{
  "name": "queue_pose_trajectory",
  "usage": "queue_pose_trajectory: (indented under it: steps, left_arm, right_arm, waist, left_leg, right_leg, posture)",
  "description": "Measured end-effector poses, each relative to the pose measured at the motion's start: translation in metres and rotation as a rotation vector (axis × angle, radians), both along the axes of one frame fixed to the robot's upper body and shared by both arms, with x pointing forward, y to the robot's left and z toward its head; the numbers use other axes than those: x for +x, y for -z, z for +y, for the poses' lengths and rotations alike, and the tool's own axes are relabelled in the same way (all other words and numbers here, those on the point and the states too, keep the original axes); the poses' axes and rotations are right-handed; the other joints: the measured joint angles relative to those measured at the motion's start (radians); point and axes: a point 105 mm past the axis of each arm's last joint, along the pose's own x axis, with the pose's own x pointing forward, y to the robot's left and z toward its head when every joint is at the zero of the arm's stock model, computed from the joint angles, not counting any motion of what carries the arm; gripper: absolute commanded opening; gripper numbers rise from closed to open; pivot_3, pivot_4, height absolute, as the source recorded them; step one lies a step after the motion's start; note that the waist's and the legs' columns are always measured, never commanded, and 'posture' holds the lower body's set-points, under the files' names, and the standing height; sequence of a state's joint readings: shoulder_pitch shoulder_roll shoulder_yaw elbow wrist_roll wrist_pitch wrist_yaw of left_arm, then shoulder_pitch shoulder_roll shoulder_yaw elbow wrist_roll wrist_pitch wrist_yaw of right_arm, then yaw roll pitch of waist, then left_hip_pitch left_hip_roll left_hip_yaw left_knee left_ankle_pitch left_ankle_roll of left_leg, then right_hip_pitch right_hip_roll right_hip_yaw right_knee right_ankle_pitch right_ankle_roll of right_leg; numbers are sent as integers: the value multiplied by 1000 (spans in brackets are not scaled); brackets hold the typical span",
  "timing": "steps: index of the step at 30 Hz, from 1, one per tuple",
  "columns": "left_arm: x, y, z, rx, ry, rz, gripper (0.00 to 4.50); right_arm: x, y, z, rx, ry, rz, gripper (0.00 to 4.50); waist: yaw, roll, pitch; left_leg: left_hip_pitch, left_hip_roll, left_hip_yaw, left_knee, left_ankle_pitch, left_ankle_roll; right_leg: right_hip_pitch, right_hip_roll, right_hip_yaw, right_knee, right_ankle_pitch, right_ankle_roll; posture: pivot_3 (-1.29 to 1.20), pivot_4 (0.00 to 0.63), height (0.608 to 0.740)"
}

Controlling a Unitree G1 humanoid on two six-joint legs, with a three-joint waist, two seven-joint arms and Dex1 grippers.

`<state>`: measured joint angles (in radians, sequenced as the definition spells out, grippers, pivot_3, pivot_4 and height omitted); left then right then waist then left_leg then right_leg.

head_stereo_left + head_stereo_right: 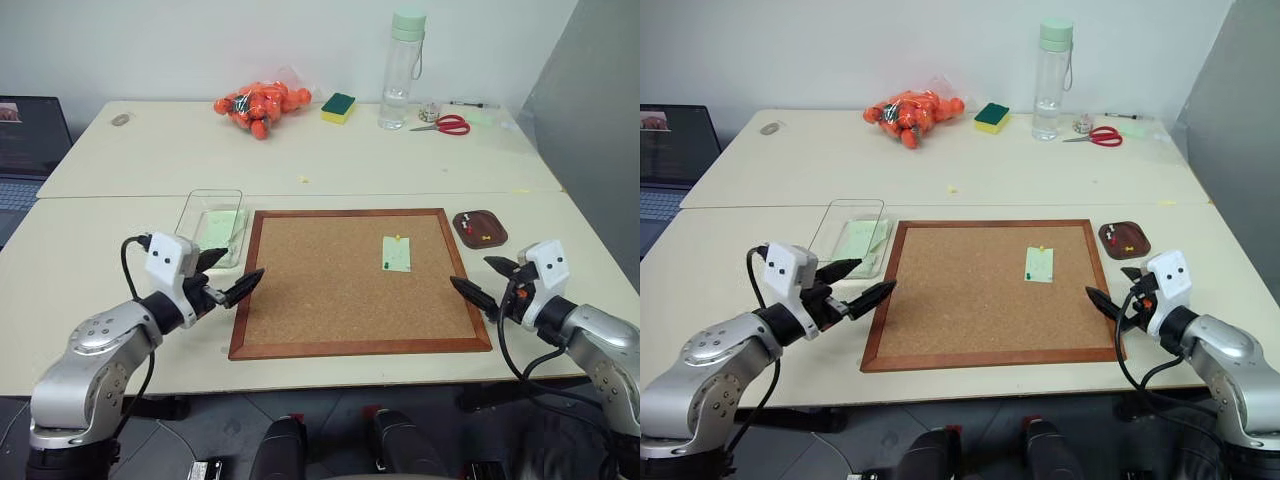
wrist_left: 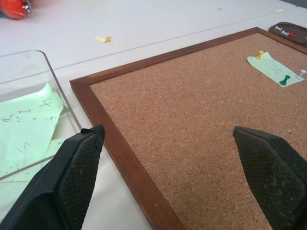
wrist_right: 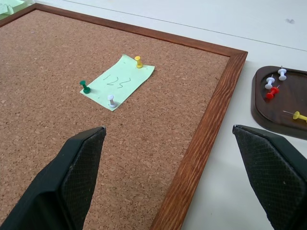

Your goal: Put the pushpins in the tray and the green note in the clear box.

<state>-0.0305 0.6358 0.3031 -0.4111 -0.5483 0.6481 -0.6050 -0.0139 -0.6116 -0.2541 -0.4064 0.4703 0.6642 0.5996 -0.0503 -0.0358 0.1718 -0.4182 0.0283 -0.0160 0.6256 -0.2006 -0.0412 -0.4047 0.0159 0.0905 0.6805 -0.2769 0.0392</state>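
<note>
The green note (image 3: pixel 118 81) lies on the cork board's right half, held by a yellow pushpin (image 3: pixel 138 61) at one end, with a dark green pushpin (image 3: pixel 85 87) and a white one (image 3: pixel 111 100) at the other. The reddish-brown tray (image 3: pixel 276 112) sits just off the board's right edge and holds several pins. Left of the board stands the clear box (image 1: pixel 190 215) with green paper slips inside. My left gripper (image 1: pixel 238 272) hovers open over the board's near left edge. My right gripper (image 1: pixel 473 273) is open at the near right corner, short of the note and tray.
The wood-framed cork board (image 1: pixel 320 290) fills the middle of the near table. On the far table stand a clear bottle (image 1: pixel 402 75), red scissors (image 1: pixel 447 125), a green-and-yellow sponge (image 1: pixel 338 107) and a bag of orange things (image 1: pixel 262 105). A laptop (image 1: pixel 25 150) sits at far left.
</note>
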Motion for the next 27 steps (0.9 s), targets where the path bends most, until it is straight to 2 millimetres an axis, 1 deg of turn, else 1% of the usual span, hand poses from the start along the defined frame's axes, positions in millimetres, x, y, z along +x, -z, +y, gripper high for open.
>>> queue_pose_trajectory:
  steps: [4,9,27]
  left_arm:
    - [0,3,7,1,-14,12,4495]
    - [-3,7,8,-1,-13,28,4495]
    - [-2,4,8,0,-15,8,4495]
  right_arm:
    - [0,-1,2,14,-14,0,4500]
    - [1,0,1,18,-11,6,4500]
    - [2,-1,2,25,-15,4,4500]
  waist:
    - [-1,0,0]
    - [0,0,0]
    - [1,0,0]
  left_leg:
    - [0,0,0,0,0,0]
    - [0,0,0,0,0,0]
    - [0,0,0,0,0,0]
  right_leg:
    - [0,0,0,0,0,0]
    - [0,0,0,0,0,0]
    - [0,0,0,0,0,0]
  posture:
    - [0,150,740]
    - [0,150,740]
    - [0,150,740]
